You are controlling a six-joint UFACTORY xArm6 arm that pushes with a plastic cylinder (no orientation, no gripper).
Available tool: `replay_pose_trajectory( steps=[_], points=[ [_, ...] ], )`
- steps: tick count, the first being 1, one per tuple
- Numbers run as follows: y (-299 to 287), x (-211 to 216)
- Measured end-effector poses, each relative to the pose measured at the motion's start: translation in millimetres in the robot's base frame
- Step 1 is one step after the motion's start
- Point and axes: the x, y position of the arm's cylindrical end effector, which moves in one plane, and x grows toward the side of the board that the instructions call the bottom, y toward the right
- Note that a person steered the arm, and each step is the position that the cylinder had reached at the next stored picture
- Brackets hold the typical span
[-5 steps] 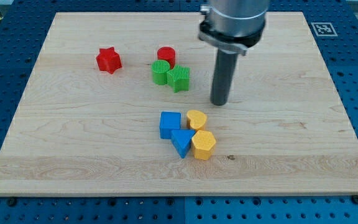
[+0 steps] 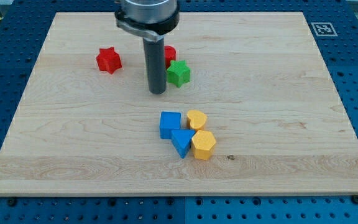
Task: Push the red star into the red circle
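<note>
The red star (image 2: 109, 60) lies on the wooden board (image 2: 278, 93) at the upper left. The red circle (image 2: 169, 54) sits to its right, partly hidden behind my rod. My tip (image 2: 158, 92) rests on the board just below the red circle, to the right of the red star and left of the green star (image 2: 179, 73). The green circle seen earlier is hidden behind the rod.
Below my tip lies a cluster: a blue square (image 2: 169, 124), a blue triangle (image 2: 181, 142), a yellow heart (image 2: 196, 119) and a yellow hexagon (image 2: 203, 144). A marker tag (image 2: 321, 28) sits at the board's top right corner.
My rod has moved left, from right of the green blocks to just left of the green star. It now covers the green circle and part of the red circle.
</note>
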Motion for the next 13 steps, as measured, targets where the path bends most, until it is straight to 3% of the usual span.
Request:
replay_pose_trajectory(
  steps=[1, 2, 4, 5, 6, 7, 8, 10, 11, 12, 13],
  points=[
    [-56, -1],
    [-81, -31],
    [-68, -71],
    [-81, -56],
    [-138, -63],
    [-171, -100],
    [-170, -134],
    [-68, -134],
    [-62, -139],
    [-102, -135],
    [-116, -102]
  ],
)
